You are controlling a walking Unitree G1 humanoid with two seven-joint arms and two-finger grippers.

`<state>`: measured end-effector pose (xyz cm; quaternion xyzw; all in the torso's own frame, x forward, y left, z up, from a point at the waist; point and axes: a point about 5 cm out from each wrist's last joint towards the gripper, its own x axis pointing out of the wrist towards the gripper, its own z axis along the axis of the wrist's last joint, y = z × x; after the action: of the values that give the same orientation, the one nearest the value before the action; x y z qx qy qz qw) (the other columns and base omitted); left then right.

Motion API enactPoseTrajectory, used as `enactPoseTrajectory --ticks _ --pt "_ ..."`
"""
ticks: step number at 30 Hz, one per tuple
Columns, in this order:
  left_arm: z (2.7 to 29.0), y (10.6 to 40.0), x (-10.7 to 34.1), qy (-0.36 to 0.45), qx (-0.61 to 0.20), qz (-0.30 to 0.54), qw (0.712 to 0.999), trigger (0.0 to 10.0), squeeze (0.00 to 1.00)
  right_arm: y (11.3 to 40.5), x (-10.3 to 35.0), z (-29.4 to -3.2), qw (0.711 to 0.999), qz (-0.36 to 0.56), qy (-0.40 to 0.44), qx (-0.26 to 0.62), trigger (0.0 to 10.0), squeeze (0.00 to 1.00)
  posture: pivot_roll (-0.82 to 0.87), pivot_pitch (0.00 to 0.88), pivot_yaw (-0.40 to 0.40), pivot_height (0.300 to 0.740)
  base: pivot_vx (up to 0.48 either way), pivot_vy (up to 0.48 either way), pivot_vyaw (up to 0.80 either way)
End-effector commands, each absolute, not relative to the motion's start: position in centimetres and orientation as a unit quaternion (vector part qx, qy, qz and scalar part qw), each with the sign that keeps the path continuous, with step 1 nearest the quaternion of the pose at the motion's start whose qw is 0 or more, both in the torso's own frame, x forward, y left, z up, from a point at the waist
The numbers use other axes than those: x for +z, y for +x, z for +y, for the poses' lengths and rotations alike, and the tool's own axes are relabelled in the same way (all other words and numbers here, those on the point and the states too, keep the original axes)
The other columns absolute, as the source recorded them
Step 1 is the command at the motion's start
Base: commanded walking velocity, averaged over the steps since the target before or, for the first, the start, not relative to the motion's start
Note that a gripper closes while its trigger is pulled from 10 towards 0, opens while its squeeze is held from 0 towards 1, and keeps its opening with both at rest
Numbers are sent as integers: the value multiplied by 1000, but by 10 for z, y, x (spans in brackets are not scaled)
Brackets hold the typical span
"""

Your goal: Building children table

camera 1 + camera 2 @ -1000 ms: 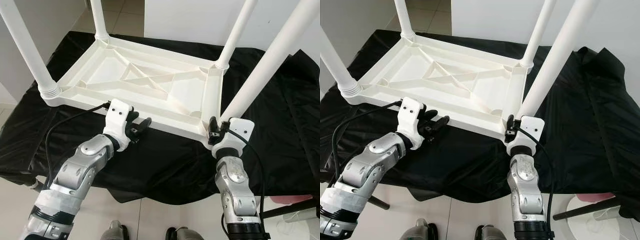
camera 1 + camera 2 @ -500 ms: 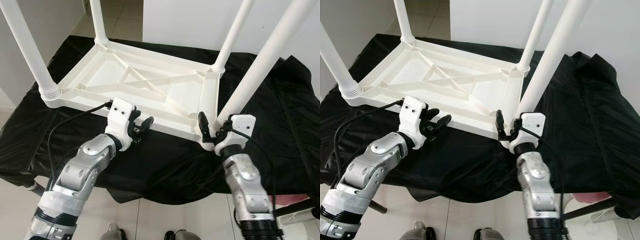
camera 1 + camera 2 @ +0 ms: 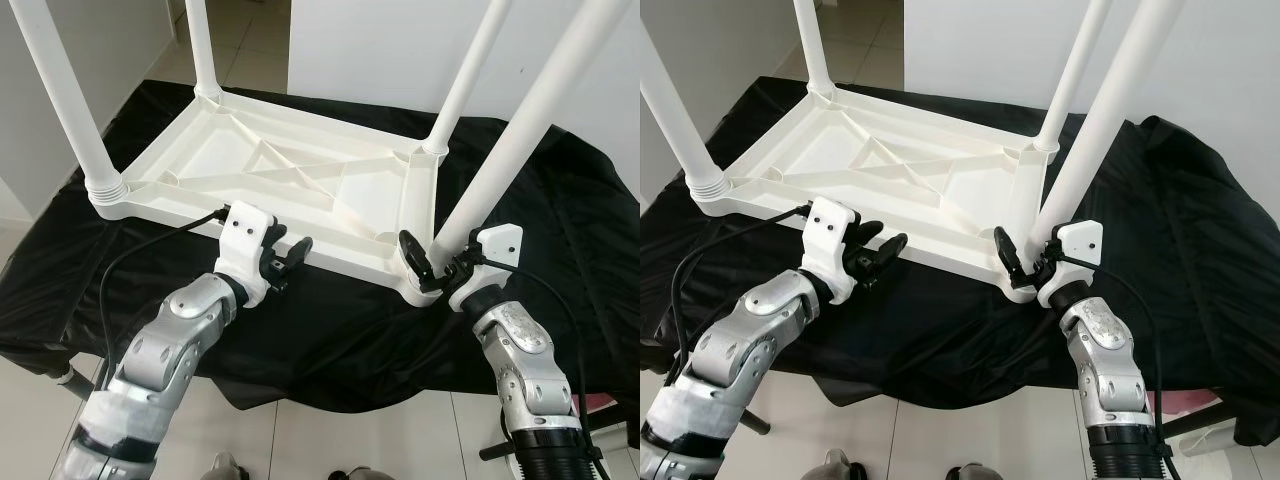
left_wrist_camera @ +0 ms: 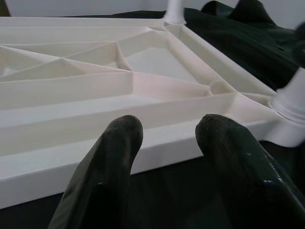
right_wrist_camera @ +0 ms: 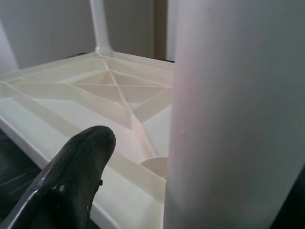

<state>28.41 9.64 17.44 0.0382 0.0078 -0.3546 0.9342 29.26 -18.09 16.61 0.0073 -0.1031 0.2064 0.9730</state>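
Black-draped bench (image 3: pixel 330 340) carried the upturned children's table (image 3: pixel 280 180); right gripper (image 3: pixel 432 268), fingers spread, flanked the lower-right leg (image 3: pixel 500 165), left gripper (image 3: pixel 285 262) agape mid-frame.

Both silver arms reach forward and up, elbows bent. Left pincer (image 3: pixel 287 255) points toward the robot's right – two black fingers (image 4: pixel 109 162) parted, nothing between them. Right pincer (image 3: pixel 432 268) angled inward toward the left, fingers spread – one black finger (image 5: pixel 76 176) seen from its wrist.
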Motion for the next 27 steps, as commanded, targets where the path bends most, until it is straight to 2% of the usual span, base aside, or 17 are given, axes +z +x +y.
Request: enactPoseTrajectory --ticks 1,2,3,4,9,11,18,21,22,23,24,25,27 --pt "80 267 175 51 -446 -1 894 10000 0 293 163 -178 963 -90 19 253 10000 0 8 46 -69 740 0 0 0" --pt "75 261 177 51 -468 -7 882 10000 0 294 161 -178 959 -85 15 269 10000 0 7 43 -66 740 0 0 0" --pt "75 261 177 51 -468 -7 882 10000 0 294 161 -178 959 -85 15 269 10000 0 7 43 -66 740 0 0 0" --pt "68 252 177 50 -502 -7 863 10000 0 297 157 -179 956 -80 8 281 10000 0 15 36 -63 740 0 0 0" --pt "64 248 174 53 -519 -3 853 10000 0 301 156 -180 955 -79 7 287 10000 0 24 32 -65 740 0 0 0" --pt "56 241 176 55 -541 -9 839 10000 0 311 152 -180 954 -69 -5 293 10000 0 27 37 -65 740 0 0 0" --pt "54 239 175 50 -551 -3 833 10000 0 317 147 -180 954 -62 -5 293 10000 0 32 40 -63 740 0 0 0" --pt "54 237 174 51 -553 0 832 10000 0 323 144 -182 963 -59 -16 261 10000 0 34 43 -61 740 0 0 0" --pt "54 237 175 47 -551 -2 833 10000 0 325 141 -182 967 -52 -24 248 3961 0 36 46 -57 740 0 0 0" --pt "54 237 175 47 -551 -2 833 10000 0 325 141 -182 967 -52 -24 248 3961 0 36 46 -57 740 0 0 0" --pt "54 239 178 21 -545 2 839 10000 0 328 138 -185 973 -48 -31 224 1569 0 33 59 -61 740 0 0 0" --pt "53 239 180 -3 -543 5 840 10000 0 329 135 -185 976 -41 -19 214 0 0 33 58 -64 740 0 0 0" --pt "53 237 180 0 -550 3 835 10000 0 328 134 -183 975 -41 -8 219 0 0 31 60 -67 740 0 0 0"
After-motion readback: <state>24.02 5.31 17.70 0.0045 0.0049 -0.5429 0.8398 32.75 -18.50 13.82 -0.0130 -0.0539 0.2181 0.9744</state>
